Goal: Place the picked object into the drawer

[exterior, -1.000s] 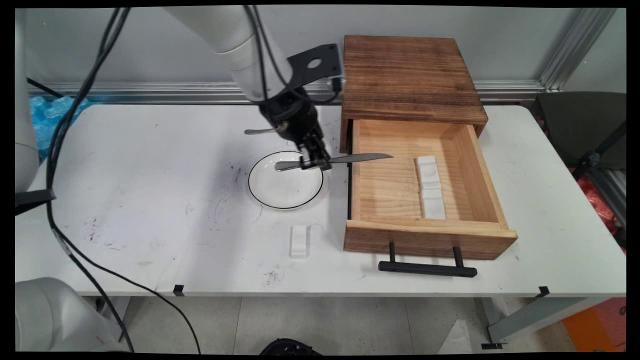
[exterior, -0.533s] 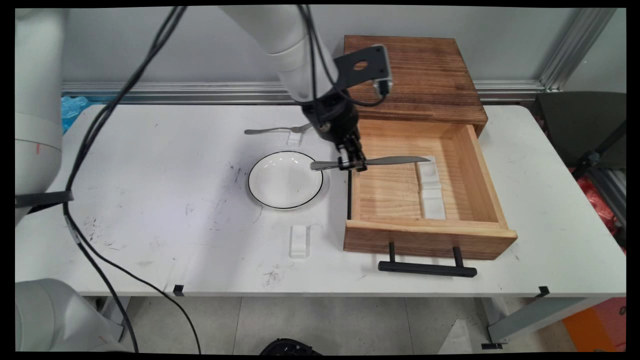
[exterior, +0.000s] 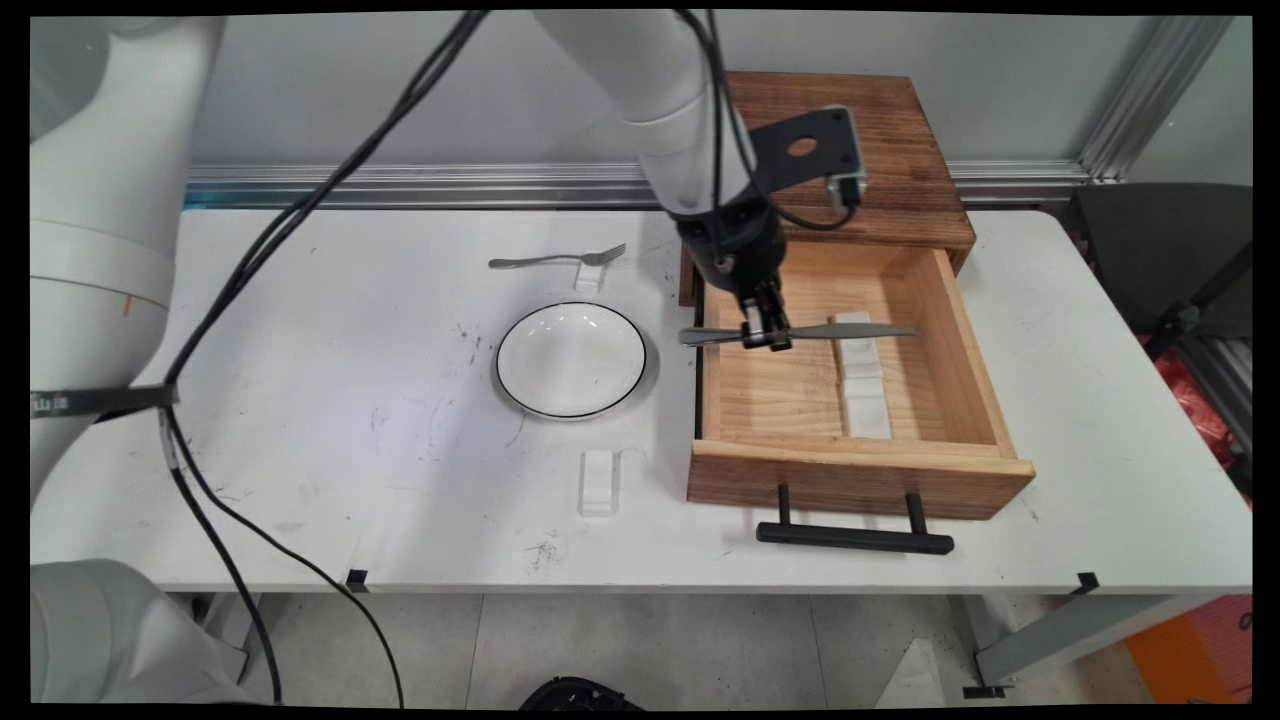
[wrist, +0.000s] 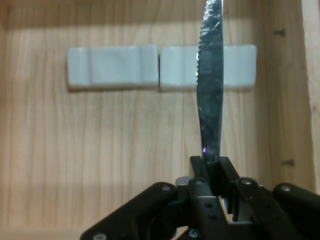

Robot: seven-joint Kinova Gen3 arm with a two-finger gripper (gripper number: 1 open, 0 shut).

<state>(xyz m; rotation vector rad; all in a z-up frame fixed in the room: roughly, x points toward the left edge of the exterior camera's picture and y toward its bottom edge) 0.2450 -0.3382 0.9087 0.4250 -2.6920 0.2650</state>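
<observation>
Gripping a knife (exterior: 800, 333) near its middle, our gripper (exterior: 766, 338) hangs over the open wooden drawer (exterior: 945, 300), its fingers (wrist: 226, 172) clamped on the handle near the blade. We see the knife lying level, its handle reaching out past the drawer's left wall and its serrated blade crossing above two white rests (exterior: 862, 385) that lie end to end on the drawer floor. On the tabletop (exterior: 300, 350) left of the drawer sits a white plate (exterior: 571, 360); beyond it a fork (exterior: 555, 260) lies propped on a small white rest (exterior: 590, 274), and another white rest (exterior: 599, 482) lies nearer us.

grey wall (exterior: 350, 90), white table (exterior: 300, 400), tiled floor (exterior: 650, 640)
</observation>
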